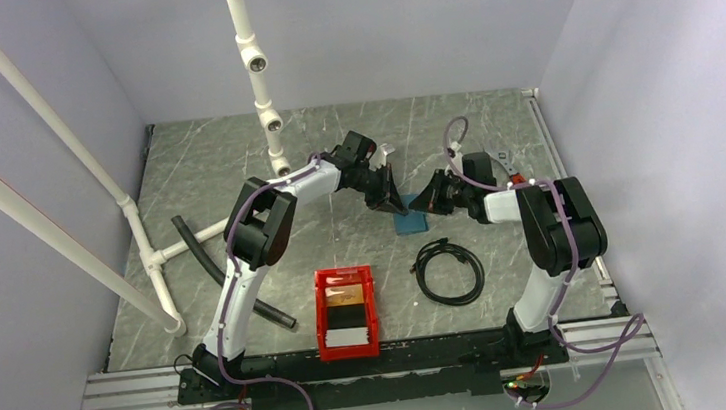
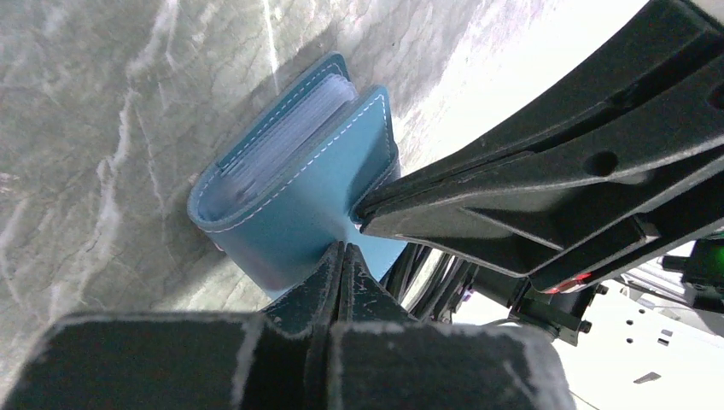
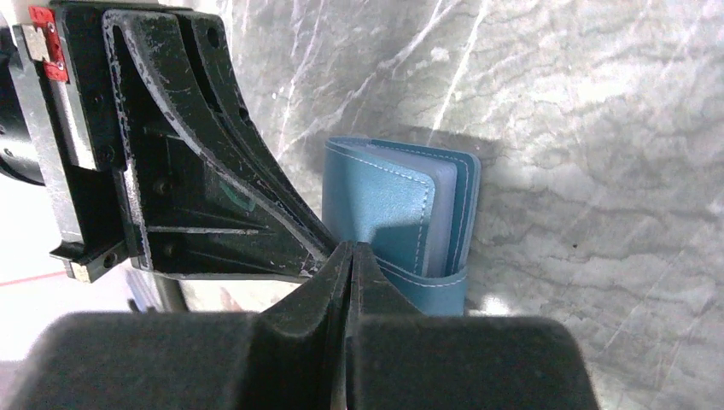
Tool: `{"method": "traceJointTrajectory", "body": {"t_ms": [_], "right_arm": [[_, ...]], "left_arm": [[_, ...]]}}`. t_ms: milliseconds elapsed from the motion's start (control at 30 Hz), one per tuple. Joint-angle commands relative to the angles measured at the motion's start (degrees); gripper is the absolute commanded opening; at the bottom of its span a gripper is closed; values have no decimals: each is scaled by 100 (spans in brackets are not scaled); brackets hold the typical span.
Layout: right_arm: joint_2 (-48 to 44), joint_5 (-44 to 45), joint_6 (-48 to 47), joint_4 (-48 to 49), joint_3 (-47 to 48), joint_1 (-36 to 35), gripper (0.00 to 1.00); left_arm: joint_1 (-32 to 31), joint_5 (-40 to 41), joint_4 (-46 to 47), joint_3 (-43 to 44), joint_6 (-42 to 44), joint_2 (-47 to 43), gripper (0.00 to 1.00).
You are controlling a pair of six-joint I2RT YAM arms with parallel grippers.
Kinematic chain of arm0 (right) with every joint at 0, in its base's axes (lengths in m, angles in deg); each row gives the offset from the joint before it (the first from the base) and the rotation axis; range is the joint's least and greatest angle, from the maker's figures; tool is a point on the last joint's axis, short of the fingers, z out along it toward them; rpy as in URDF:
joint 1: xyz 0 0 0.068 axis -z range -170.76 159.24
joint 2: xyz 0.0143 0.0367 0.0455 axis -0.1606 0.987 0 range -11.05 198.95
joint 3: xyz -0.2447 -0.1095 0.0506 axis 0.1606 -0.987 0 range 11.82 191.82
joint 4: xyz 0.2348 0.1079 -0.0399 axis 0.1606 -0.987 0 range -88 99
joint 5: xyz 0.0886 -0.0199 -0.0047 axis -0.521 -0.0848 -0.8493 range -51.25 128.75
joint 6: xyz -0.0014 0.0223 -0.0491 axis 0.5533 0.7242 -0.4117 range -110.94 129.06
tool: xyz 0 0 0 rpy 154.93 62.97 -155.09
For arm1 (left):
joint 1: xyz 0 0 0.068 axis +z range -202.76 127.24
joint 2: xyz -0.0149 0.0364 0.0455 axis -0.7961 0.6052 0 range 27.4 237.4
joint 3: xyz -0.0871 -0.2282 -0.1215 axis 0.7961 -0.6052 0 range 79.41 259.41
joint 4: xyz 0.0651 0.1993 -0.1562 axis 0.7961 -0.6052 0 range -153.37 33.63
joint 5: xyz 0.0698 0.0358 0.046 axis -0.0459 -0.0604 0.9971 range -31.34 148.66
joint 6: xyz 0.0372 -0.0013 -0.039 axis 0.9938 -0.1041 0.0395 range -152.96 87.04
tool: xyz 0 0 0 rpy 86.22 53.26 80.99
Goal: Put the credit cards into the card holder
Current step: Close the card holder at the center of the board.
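Observation:
The blue card holder (image 1: 409, 224) lies on the marble table between my two grippers, its covers partly spread, with clear sleeves showing inside (image 2: 282, 137). My left gripper (image 2: 341, 250) is shut, its tips against the holder's lighter blue cover. My right gripper (image 3: 352, 249) is shut too, its tips at the near edge of the holder (image 3: 388, 209). In the top view the left gripper (image 1: 391, 202) and right gripper (image 1: 426, 200) face each other over the holder. The credit cards lie in a red bin: an orange-gold one (image 1: 345, 294) and a whitish stack (image 1: 349, 338).
The red bin (image 1: 321, 314) stands near the front middle. A coiled black cable (image 1: 449, 270) lies right of it. A black hose (image 1: 206, 265) and a white pipe frame (image 1: 147, 251) are on the left. A white pipe (image 1: 261, 84) hangs at the back.

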Motion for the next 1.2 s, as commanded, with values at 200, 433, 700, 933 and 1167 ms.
{"method": "traceJointTrajectory", "body": {"t_ms": [200,433,700,933,1167], "right_arm": [[81,-99,1688,1389,-1312,-122,0],[-184,189,1549,1584,-1923,-146,0],[131,1187,1401,2465,-2317,-412,0],[424,992,1873,2867,-2177,-350,0],[972,473,2518,3661,-2292,-120,0]], "left_arm": [[-38,202,144,-170,25,138,0],[-23,199,119,-143,37,157,0],[4,181,160,-264,19,13,2],[42,203,-94,-303,233,-580,28],[27,46,-210,-717,428,-830,9]]}}
